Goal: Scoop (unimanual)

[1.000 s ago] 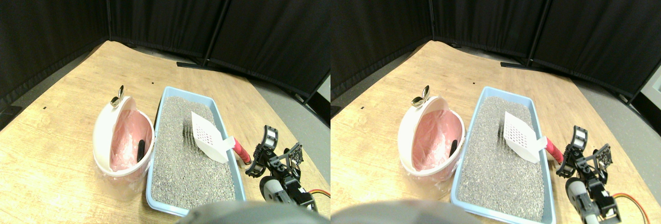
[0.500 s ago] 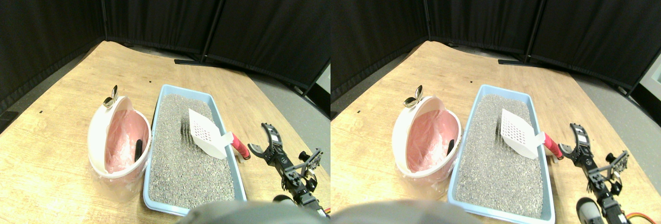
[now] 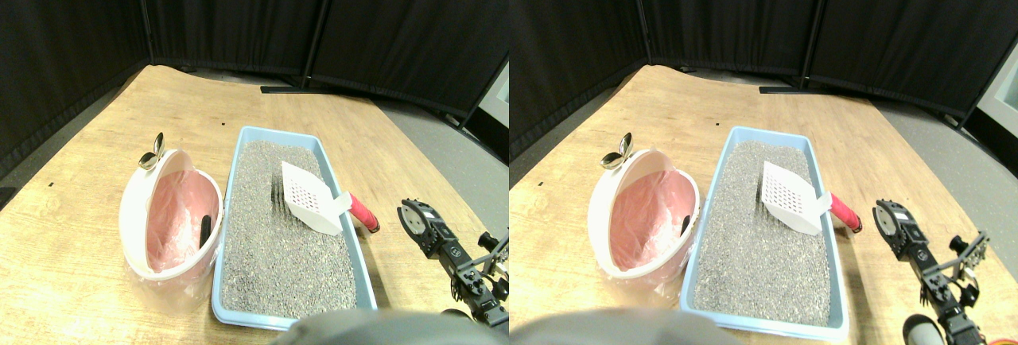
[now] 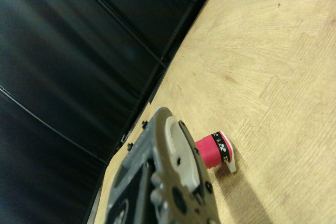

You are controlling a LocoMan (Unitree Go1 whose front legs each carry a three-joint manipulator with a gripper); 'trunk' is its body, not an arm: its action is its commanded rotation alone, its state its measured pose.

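Note:
A light blue litter tray full of grey litter lies on the wooden floor. On the litter rests a white slotted scoop, its red handle sticking out over the tray's right rim. My right gripper hovers just right of the handle's end, apart from it. In the wrist view the dark jaw stands in front of the red handle, partly covering it, with nothing held. A white bin with a pink liner sits left of the tray, and a dark lump lies inside it.
A metal clip sits on the bin's far rim. Black curtain panels close off the back and left. Grey floor begins right of the wooden boards.
The whole picture has shifted left, so the camera moved. My right gripper has turned about its wrist and lowered, from a forked side view to an end-on one near the handle.

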